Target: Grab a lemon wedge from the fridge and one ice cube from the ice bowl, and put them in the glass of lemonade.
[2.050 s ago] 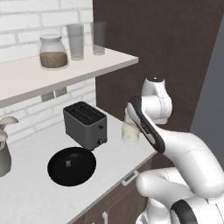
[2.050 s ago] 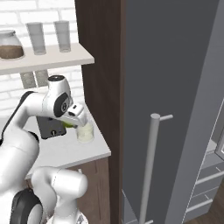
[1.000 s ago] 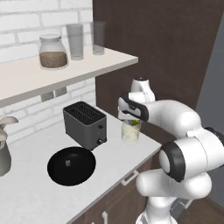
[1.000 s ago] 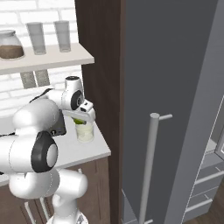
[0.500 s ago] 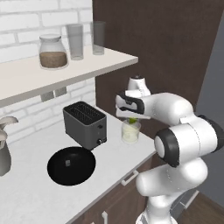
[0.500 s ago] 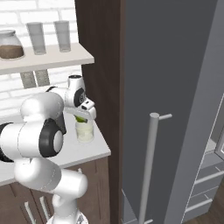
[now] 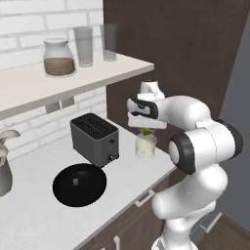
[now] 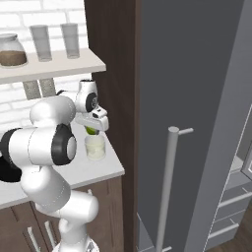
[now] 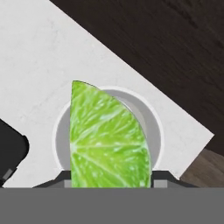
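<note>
My gripper (image 7: 146,130) hangs just above the glass of lemonade (image 7: 145,148) on the counter's right end, shut on the lemon wedge (image 7: 146,131). The hand view looks straight down: the yellow-green lemon wedge (image 9: 109,140) stands between the fingertips over the glass rim (image 9: 152,117). From the right, the lemon wedge (image 8: 91,130) sits under the gripper (image 8: 92,128), over the glass of lemonade (image 8: 95,147). The black ice bowl (image 7: 93,188) lies left of the glass with an ice cube (image 7: 75,182) in it. The grey fridge (image 8: 197,98) stands at the right, its door shut.
A dark toaster (image 7: 94,139) stands behind the bowl. The shelf (image 7: 29,83) above carries a jar (image 7: 58,58) and two tall grey glasses (image 7: 84,46). A holder with spoons sits far left. The fridge's bar handle (image 8: 167,187) juts out.
The arm has swung its elbow out to the right and the hand has turned, keeping the wedge over the glass and coming slightly higher. Bowl, toaster and glass have not moved.
</note>
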You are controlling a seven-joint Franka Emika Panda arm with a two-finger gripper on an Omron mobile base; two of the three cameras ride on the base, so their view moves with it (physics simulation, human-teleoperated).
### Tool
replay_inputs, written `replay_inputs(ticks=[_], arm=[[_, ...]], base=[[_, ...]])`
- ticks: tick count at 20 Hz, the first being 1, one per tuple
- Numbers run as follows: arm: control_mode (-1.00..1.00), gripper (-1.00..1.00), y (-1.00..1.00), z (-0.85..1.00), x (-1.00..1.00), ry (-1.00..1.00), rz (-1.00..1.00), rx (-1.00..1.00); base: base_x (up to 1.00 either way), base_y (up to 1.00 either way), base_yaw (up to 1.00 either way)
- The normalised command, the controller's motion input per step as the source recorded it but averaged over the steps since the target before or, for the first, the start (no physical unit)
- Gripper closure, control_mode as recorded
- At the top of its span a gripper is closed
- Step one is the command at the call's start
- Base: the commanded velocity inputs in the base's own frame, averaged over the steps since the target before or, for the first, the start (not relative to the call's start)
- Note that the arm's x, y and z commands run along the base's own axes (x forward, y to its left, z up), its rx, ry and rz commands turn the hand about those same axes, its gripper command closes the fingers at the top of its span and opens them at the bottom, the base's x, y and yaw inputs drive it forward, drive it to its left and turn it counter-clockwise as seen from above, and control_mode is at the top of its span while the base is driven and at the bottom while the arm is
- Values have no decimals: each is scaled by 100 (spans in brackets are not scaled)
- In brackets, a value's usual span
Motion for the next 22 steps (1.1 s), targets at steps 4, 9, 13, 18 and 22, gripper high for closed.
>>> replay_inputs(ticks=[4, 9, 13, 18, 22], arm=[[-100, 100, 0, 0, -5, -1, 1, 0], [-100, -100, 0, 0, 0, 0, 0, 0], [-100, -100, 0, 0, 0, 0, 0, 0], [-100, -100, -4, 0, 1, 3, 0, 0], [-100, -100, -9, 0, 0, 6, 0, 0]], base=[[0, 0, 0], [0, 0, 0], [0, 0, 0], [0, 0, 0], [0, 0, 0]])
